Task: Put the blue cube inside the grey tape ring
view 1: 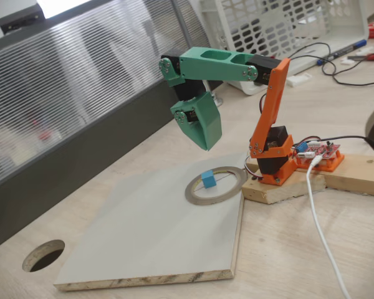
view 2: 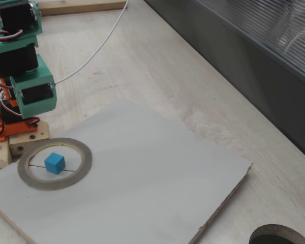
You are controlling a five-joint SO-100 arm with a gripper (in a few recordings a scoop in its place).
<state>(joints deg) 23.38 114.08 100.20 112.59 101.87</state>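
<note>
1. In the fixed view from the front, my end effector (view 1: 202, 134) hangs above the middle of the frame, its green wedge pointing down and well clear of everything below it. It carries nothing. The fingers look drawn together to one tip, though from this side I cannot tell for certain whether a gap remains.
2. Just below and slightly right of that tip, the blue cube (view 1: 208, 180) sits flat inside the grey tape ring (view 1: 219, 193), near the ring's middle. I judge the placing done; hanging high keeps me from nudging the cube as I pull off.
3. The ring lies at the far right corner of a pale grey board (view 1: 156, 237), which rests on the wooden bench (view 1: 287, 249). A round hole (view 1: 43, 255) is cut through the bench at lower left.
4. My orange base is fixed to a wooden block (view 1: 287, 187) right of centre, presumably for steadiness.
5. In the other fixed view, the green wrist sits at upper left, and the cube (view 2: 55, 163) rests inside the ring (view 2: 81, 162) at lower left, a little left of centre, apart from the tape.
6. I can read no brand, label or writing in either view.
</note>
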